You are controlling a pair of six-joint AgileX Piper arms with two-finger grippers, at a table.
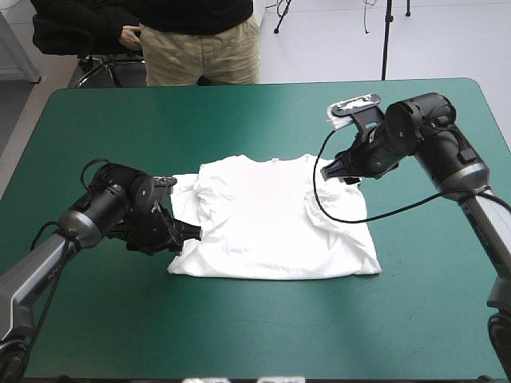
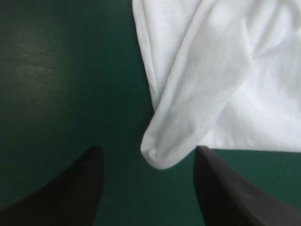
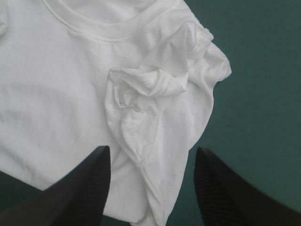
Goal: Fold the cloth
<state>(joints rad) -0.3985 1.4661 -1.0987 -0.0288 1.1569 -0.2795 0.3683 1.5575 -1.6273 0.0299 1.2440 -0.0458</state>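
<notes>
Flanking the spread T-shirt (image 1: 267, 223), left tool (image 1: 184, 231) and right tool (image 1: 334, 169) stand released at its sleeve edges.

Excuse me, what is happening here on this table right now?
Two robot arms are working on a white T-shirt spread on the teal-green table. The left gripper is open, a fold of the shirt just ahead of its fingers. The right gripper is open above the crumpled sleeve. Neither holds the shirt.

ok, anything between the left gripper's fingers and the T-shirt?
Only bare teal-green cover. In the left wrist view, the left gripper has its open fingers either side of a rounded fold of the T-shirt, not touching it.
</notes>
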